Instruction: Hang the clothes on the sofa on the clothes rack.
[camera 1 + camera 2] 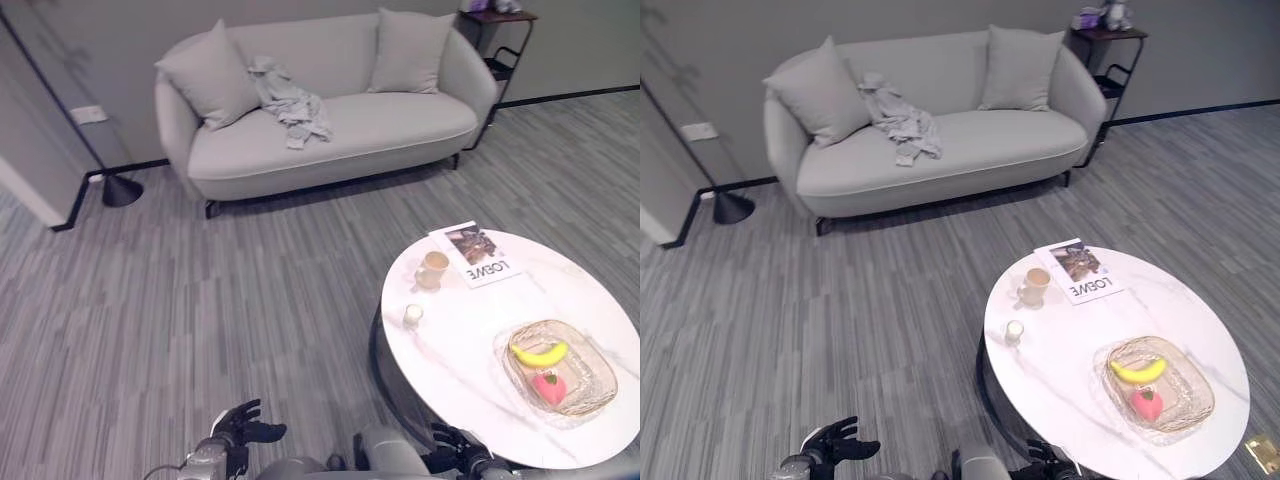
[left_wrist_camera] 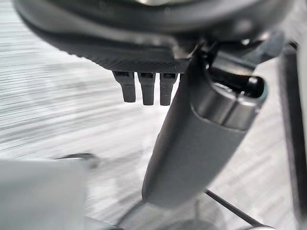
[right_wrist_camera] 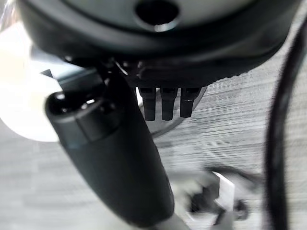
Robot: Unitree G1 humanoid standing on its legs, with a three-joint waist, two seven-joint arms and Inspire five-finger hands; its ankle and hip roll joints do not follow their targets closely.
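- Left robot hand (image 1: 243, 422) hangs low at the bottom of the head view, over the striped floor (image 1: 200, 320), with its fingers spread loosely and nothing in them
- Right robot hand (image 1: 455, 440) sits low too, just at the near edge of the round white desk (image 1: 470, 330); in its own wrist view the fingers point straight out and hold nothing
- Both hands look parked this way because there is nothing within reach to take: the task's thing is well apart from them, across the room
- That thing, the grey clothes (image 1: 290, 105), lies crumpled on the sofa (image 1: 330, 140), draped from the backrest down onto the seat, just beside the left cushion (image 1: 208, 76); a second cushion (image 1: 410, 48) stands at the other end
- On the desk stand a cup (image 1: 433, 269), a magazine (image 1: 478, 254), a small white jar (image 1: 412, 316) and a woven basket (image 1: 595, 385) holding a banana (image 1: 539, 353) and a pink fruit (image 1: 547, 386); none of these belongs to the job
- My reading is that the task has not really begun: the robot first has to walk past the desk to the sofa before either hand can grip the cloth
- Loose, rumpled fabric will probably sag and trail when lifted
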